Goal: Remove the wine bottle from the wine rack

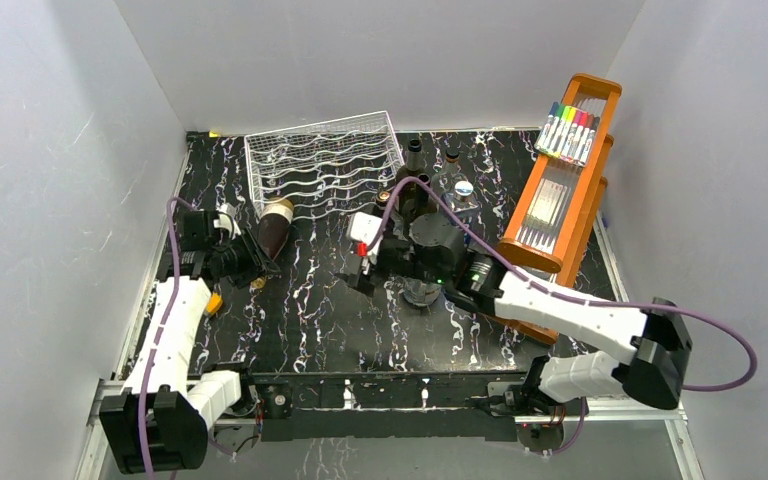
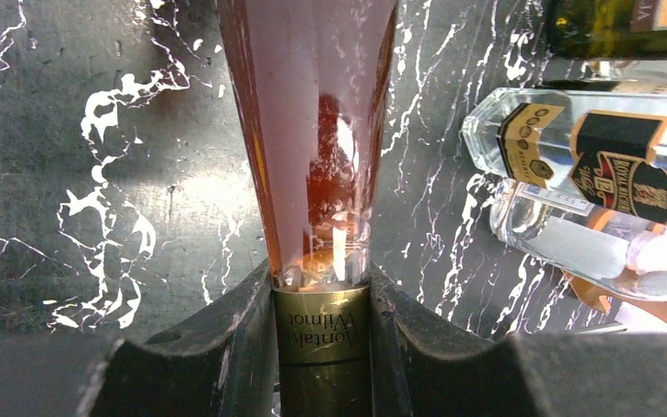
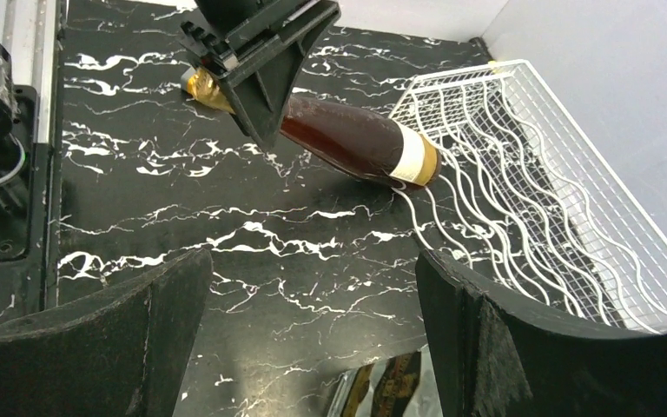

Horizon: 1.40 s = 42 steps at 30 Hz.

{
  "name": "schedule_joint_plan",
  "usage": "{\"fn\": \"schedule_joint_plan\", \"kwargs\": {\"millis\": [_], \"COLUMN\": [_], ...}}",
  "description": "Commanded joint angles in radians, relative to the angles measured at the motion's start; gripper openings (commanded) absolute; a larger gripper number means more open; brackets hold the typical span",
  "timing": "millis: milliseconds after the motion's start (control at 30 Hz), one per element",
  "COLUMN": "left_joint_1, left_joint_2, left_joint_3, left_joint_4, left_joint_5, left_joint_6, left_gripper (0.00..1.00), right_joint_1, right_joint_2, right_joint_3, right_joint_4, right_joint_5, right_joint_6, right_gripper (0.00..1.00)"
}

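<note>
Left wrist view, closest in: the left pincer [image 2: 323,295] is clamped on the gold-foil neck of the wine bottle [image 2: 313,130]. One dark finger [image 2: 234,334] presses in from each side, and the reddish-brown body runs away from the lens.

Surface [image 1: 300,310]: black marble pattern with white veins, carrying everything below.

Wine rack [image 1: 325,165]: white wire, wavy cradle rows, at the rear left of centre. Right wrist view shows it along the right side [image 3: 556,217].

Orange wooden rack [image 1: 560,190]: leaning at the right rear.

Right arm reaches across the middle. Right pincer [image 1: 365,265] is over bare surface, jaws spread wide [image 3: 313,330], nothing between them.

Wine bottle [image 1: 276,228]: off the rack, just outside its front-left corner, with the left pincer [image 1: 245,262] on the neck. The base end, with its white and gold band, points at the rack [image 3: 347,139]. Cannot tell whether the base touches the wire or the body rests on the surface.

Dark bottles [image 1: 413,175] and a clear bottle [image 1: 463,195] stand behind the right arm.

Coloured markers [image 1: 567,132]: in a row on the orange rack's top.
</note>
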State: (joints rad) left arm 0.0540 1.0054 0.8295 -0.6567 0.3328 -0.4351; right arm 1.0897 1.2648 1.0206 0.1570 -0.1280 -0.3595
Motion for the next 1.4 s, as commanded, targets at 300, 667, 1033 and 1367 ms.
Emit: {"fn": "schedule_joint_plan", "kwargs": {"millis": [300,667,1033,1367], "left_joint_1": [-0.010,-0.013,-0.013,-0.012], "left_joint_2": [-0.203,-0.235,-0.223,-0.188], "left_joint_3": [-0.150,-0.171,-0.136,-0.084], "left_joint_4": [0.287,0.249,0.192,0.186], "left_joint_5": [0.273,0.233,0.214,0.230], "left_joint_6": [-0.103,-0.144,-0.127,-0.110], "left_gripper": [0.00,0.00,0.03,0.23], "right_joint_1": [0.007,-0.023,-0.040,-0.028], "right_joint_2": [0.248,0.565,0.773,0.872], "right_joint_3": [-0.008,0.060,0.206,0.322], "right_joint_4": [0.388,0.621,0.764,0.787], "right_joint_5": [-0.168,-0.235,-0.278,-0.354], "right_joint_6": [-0.170,-0.540,-0.603,-0.503], "right_gripper": [0.98,0.98,0.98,0.98]}}
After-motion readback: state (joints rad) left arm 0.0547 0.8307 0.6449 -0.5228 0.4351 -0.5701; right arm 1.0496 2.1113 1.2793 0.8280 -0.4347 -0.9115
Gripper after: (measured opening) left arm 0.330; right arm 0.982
